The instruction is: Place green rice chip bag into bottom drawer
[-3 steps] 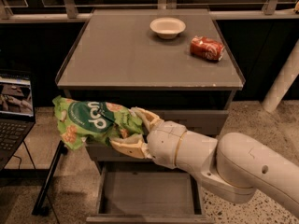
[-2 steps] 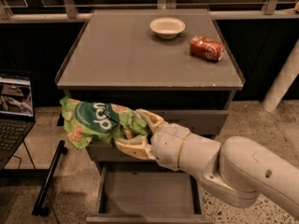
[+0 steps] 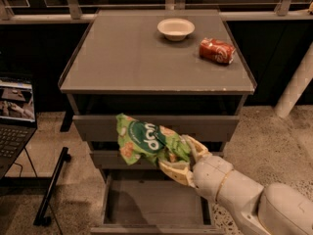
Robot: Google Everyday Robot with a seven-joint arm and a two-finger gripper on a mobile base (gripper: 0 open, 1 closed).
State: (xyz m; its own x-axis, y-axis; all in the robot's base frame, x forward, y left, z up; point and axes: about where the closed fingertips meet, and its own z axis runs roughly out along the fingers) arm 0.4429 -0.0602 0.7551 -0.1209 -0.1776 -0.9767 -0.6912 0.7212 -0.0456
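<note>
- The green rice chip bag hangs before the upper drawer fronts, above the open bottom drawer.
- The gripper reaches up-left from the lower right, and its fingers clamp the bag's right end.
- The arm is cut off at the corner.
- The grey desk carries a bowl and a red can.

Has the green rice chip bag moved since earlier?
Yes. Held by the gripper above the bottom drawer, the green rice chip bag went rightward, away from the laptop.
</note>
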